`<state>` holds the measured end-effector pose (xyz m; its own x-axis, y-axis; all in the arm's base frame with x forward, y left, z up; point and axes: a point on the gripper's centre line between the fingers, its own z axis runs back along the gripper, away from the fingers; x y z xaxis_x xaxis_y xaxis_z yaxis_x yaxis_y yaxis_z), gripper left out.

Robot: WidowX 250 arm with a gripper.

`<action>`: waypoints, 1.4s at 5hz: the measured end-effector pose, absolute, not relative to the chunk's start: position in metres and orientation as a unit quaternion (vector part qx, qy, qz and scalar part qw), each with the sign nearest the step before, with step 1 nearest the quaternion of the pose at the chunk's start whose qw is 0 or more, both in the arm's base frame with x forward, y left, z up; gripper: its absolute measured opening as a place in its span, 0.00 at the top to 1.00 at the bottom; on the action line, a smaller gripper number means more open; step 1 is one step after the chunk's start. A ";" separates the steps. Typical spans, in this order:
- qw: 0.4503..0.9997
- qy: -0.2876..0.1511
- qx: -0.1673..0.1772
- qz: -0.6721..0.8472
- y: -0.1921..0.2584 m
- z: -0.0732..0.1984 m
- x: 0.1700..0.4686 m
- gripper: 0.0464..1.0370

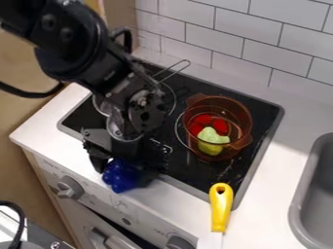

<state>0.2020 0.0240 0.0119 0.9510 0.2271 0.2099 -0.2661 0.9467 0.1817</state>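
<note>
Gripper [123, 170]: clamped on bumpy blue object [120, 176], lower left
Amber pot [243, 115]: right of centre, red and green pieces inside
Yellow handle [221, 206]: lower right

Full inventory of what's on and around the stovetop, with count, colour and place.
blue item: 1, blue, at the gripper, stove's front edge
pot: 1, translucent amber, stove's right side
red food-like item: one or two, can't tell, red, in pot
lumpy item: 1, yellow-green, in pot
metal vessel: 1, silver, partly behind arm
wire loop: 1, silver, stove's rear
handle: 1, yellow, stove's front right corner
stovetop: 1, black, in counter
knobs: at least 2, grey, stove front
counter: 1, white
sink: 1, grey, right
tiles: many, white, back wall
cables: at least 2, black, left
arm: 1, black, upper left
gripper: 1, black, left front
</note>
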 end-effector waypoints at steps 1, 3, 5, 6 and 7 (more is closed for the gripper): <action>0.982 -0.091 0.097 0.133 0.028 0.011 0.202 0.22; 0.985 -0.057 0.088 0.137 0.030 0.014 0.203 0.23; 0.982 -0.010 0.114 0.150 0.028 0.054 0.207 0.23; 0.980 0.003 0.121 0.157 0.026 0.071 0.214 0.23; 0.984 -0.015 0.109 0.142 0.023 0.093 0.235 0.23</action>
<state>0.2345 0.0228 0.0926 0.9594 0.2755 0.0611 -0.2822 0.9361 0.2100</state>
